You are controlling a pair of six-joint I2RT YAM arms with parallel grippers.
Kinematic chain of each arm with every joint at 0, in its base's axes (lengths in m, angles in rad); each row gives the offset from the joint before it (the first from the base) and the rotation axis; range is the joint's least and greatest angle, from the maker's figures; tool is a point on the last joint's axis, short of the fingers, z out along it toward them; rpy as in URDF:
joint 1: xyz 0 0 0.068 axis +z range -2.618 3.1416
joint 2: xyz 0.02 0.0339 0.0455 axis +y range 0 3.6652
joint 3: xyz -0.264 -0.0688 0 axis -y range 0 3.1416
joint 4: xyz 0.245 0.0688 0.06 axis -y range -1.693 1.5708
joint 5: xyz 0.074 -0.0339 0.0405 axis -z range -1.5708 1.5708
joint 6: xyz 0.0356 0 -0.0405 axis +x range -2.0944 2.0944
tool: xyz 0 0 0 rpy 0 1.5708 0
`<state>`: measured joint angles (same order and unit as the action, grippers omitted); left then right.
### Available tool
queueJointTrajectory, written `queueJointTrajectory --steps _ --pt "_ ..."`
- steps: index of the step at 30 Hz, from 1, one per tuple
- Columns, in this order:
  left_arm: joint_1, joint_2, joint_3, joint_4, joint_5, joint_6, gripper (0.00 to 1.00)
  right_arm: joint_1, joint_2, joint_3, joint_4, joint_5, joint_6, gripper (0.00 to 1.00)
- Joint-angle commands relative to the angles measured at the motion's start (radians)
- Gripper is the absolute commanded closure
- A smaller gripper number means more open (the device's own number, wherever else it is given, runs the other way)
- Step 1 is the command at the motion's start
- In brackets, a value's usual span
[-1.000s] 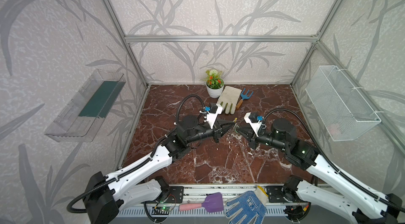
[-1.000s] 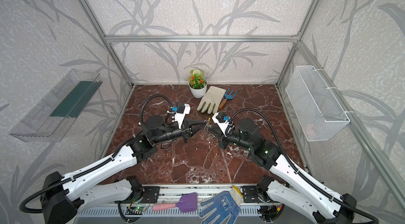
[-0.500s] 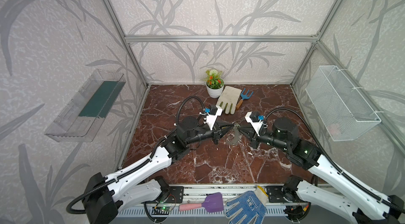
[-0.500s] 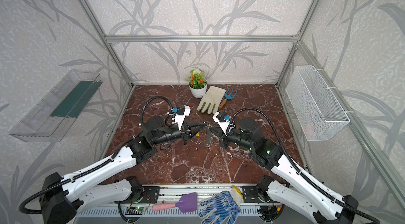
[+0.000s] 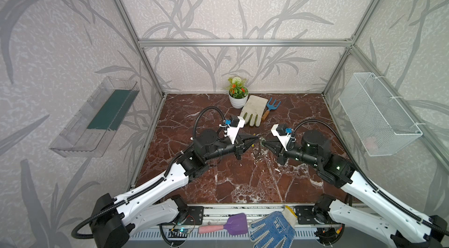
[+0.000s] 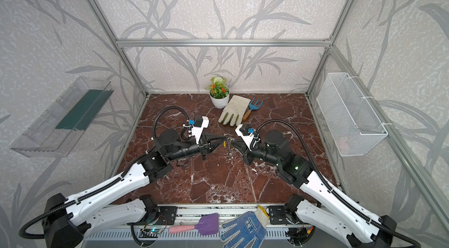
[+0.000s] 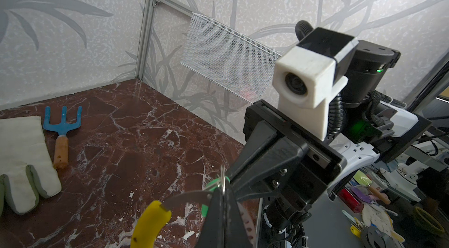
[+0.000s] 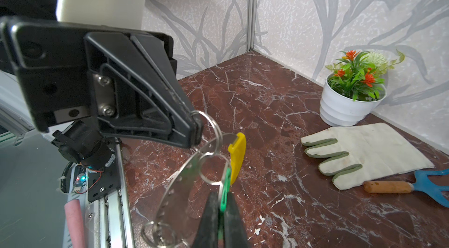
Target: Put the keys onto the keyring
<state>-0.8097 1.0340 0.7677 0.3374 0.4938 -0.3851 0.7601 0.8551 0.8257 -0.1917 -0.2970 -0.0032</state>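
Right at its tips, the keys (image 8: 227, 181) are pinched edge-on by the right gripper (image 8: 222, 198), with the jaws closed on the green tag. The tag's thin loop (image 8: 201, 171) is seen just ahead of those tips, touching the keyring (image 8: 184, 174). Whether the loop is threaded onto the hoop cannot be told.

The keyring is held in the air between both grippers. It is clamped by the left gripper (image 8: 195, 129), which is set tip-to-tip against the right one, with a small silver ring (image 8: 215, 123) sticking out at the left tips. The yellow sleeve (image 8: 237, 154) is seen just past the tag, beside the left tips.

Both grippers are raised over the marble table (image 5: 243, 181). Farther beyond the tips, a white glove (image 5: 252, 110) is laid flat, with a blue hand fork (image 5: 271, 108) just beside it. Farthest off, a potted plant (image 5: 238, 93) is stood at the back wall.
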Motion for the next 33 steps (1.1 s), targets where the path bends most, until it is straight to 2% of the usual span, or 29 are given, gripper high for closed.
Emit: queueJointTrajectory --steps 1,14,18,33 --pt "-0.002 -0.002 0.016 0.055 0.015 0.002 1.00 0.002 0.022 0.005 0.014 -0.040 0.013 1.00" --pt "-0.003 0.017 -0.016 0.141 0.004 -0.027 1.00 0.022 0.033 -0.025 0.075 -0.049 0.038 1.00" --pt "-0.003 0.017 -0.026 0.163 0.032 -0.024 1.00 0.022 0.048 0.007 0.028 -0.057 0.037 1.00" --pt "-0.005 -0.015 -0.056 0.106 0.026 0.020 1.00 -0.005 0.030 0.058 -0.042 -0.064 0.016 1.00"
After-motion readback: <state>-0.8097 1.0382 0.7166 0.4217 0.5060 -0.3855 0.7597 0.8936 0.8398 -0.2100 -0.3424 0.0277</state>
